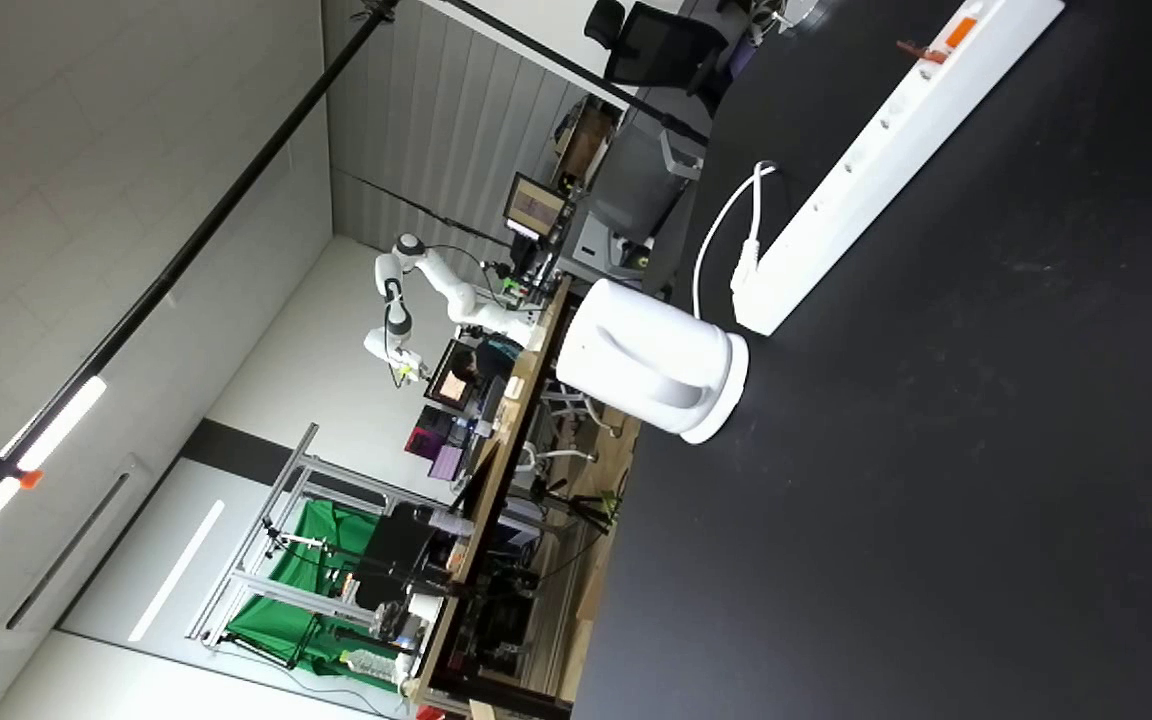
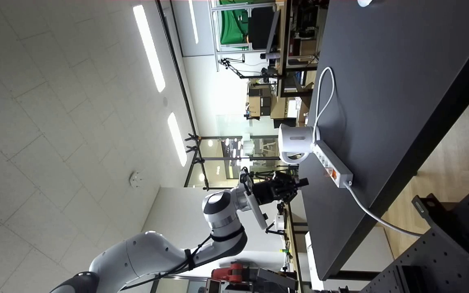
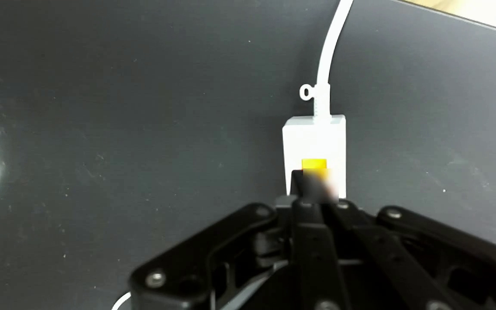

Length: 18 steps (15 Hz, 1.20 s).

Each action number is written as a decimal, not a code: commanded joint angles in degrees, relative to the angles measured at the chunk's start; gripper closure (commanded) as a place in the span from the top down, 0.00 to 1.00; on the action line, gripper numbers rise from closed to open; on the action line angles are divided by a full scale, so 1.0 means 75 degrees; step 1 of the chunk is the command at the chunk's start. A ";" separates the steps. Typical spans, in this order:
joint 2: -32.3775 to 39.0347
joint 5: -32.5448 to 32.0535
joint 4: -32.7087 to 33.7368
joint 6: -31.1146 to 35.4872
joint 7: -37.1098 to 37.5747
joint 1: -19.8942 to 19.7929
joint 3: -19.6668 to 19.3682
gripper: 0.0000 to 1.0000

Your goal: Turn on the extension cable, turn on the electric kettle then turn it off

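Hand [image 3: 314, 189]: closed, gripping nothing; hangs above extension cable [image 1: 881, 160], near orange switch [image 1: 961, 32]. Electric kettle [image 1: 641, 355]: upright on tabletop [image 1: 886, 500], just beside extension cable's opposite end. Probable step: extension cable power-on. Next move calls for downward press on switch.

1. One electric kettle [image 1: 626, 340], shown in both exterior views
2. One extension cable [image 1: 886, 160], likewise in both exterior views
3. On that extension cable, one orange switch [image 1: 960, 32] and one white plug [image 1: 746, 265]
4. One thick white cord [image 3: 327, 54] and one thin white cord [image 2: 334, 83], two in all
5. One dark table [image 1: 836, 560]
6. One pincer [image 2: 303, 182]
7. One near white arm [image 2: 145, 252] and one far white arm [image 1: 463, 300], making two, each in an exterior view
8. Two large ceiling light strips [image 2: 149, 47] and one round ceiling fixture [image 2: 135, 179]
9. Probably one person [image 1: 496, 355], too small and far off to be certain
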 commanded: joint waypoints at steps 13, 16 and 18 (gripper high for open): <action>0.1423 -0.3664 0.0325 0.1435 0.3277 -0.0449 -0.0276 0.00; 0.1689 -0.4323 0.0551 0.1572 0.3897 -0.0438 -0.0382 0.00; 0.1937 -0.4467 0.0713 0.1433 0.4224 -0.0394 -0.0409 0.00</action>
